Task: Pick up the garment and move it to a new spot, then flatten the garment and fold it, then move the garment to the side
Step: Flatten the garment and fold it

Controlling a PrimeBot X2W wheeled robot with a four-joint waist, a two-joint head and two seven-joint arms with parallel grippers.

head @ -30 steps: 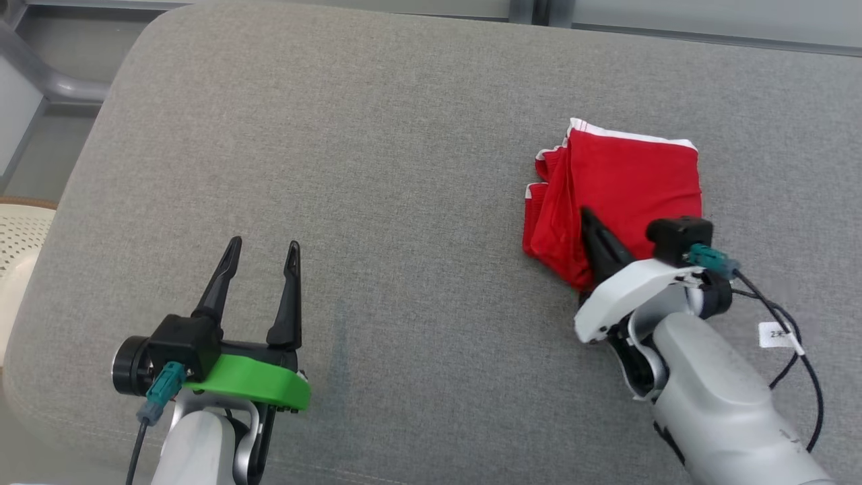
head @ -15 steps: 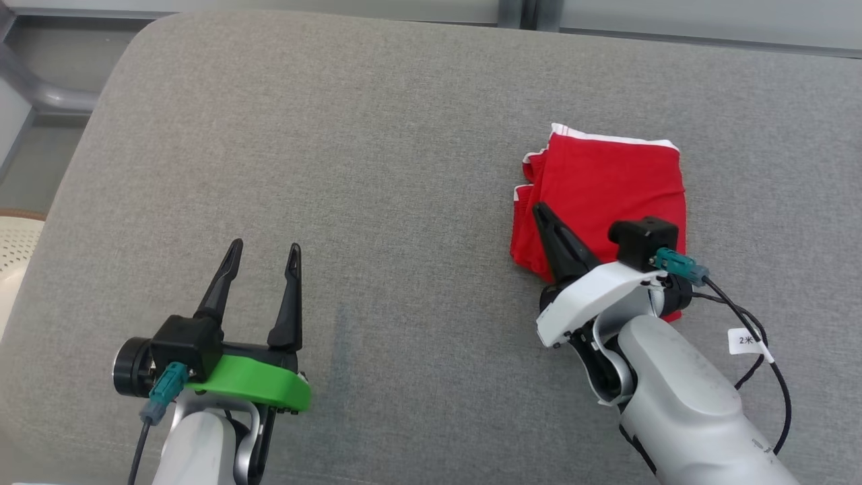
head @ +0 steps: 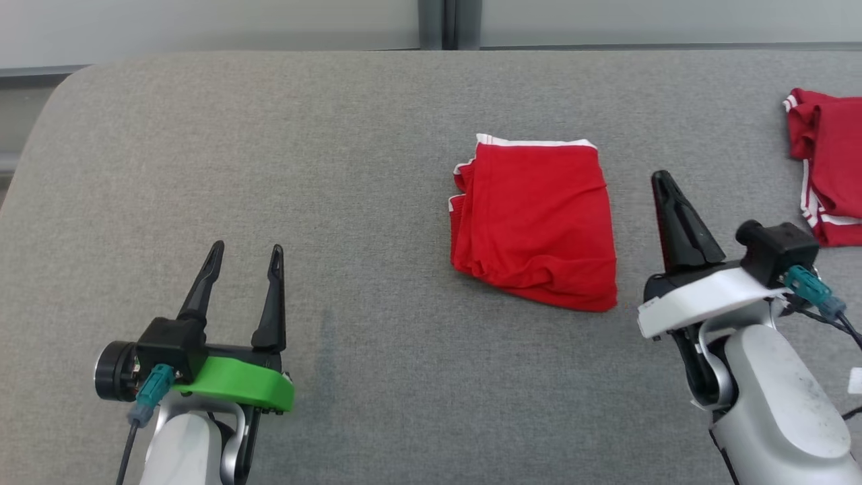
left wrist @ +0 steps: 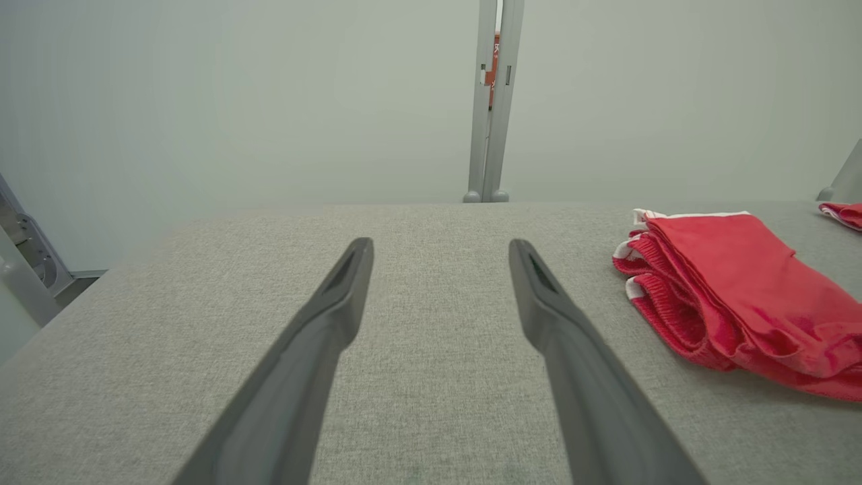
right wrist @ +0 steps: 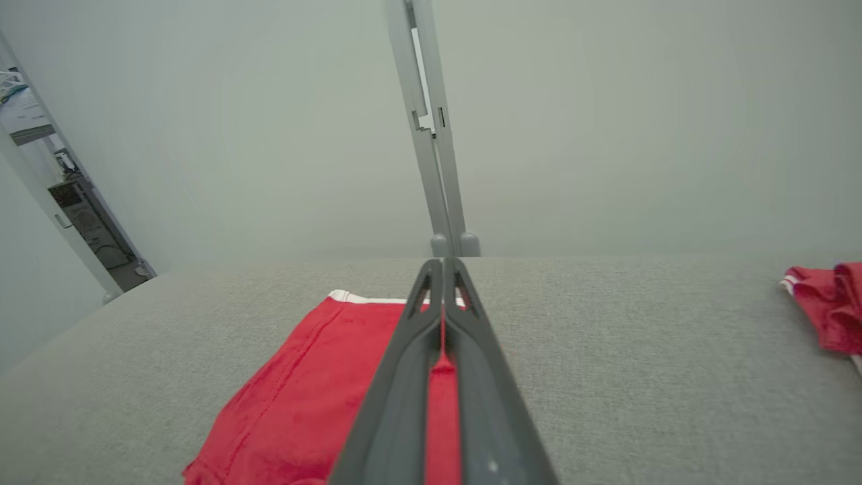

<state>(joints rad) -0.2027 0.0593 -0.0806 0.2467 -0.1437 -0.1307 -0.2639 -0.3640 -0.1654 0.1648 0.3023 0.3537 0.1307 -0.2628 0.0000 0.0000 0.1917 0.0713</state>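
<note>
You're looking at the folded red garment [head: 532,222] lying flat right of centre on the grey padded surface [head: 269,135]. Its long axis is running away from you, with the white-trimmed edge pointing far. Your right gripper [head: 662,178] is sitting just beside its right edge, fingers pressed together. A second red garment [head: 832,168] is lying further right. Your left gripper [head: 246,248] is resting well apart on the left, fingers spread.

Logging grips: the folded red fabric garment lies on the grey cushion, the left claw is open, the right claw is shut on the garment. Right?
No: the right claw is shut on nothing; the head view shows it beside the folded red fabric garment, apart from it. The rest holds: left claw open, garment on the grey cushion.
</note>
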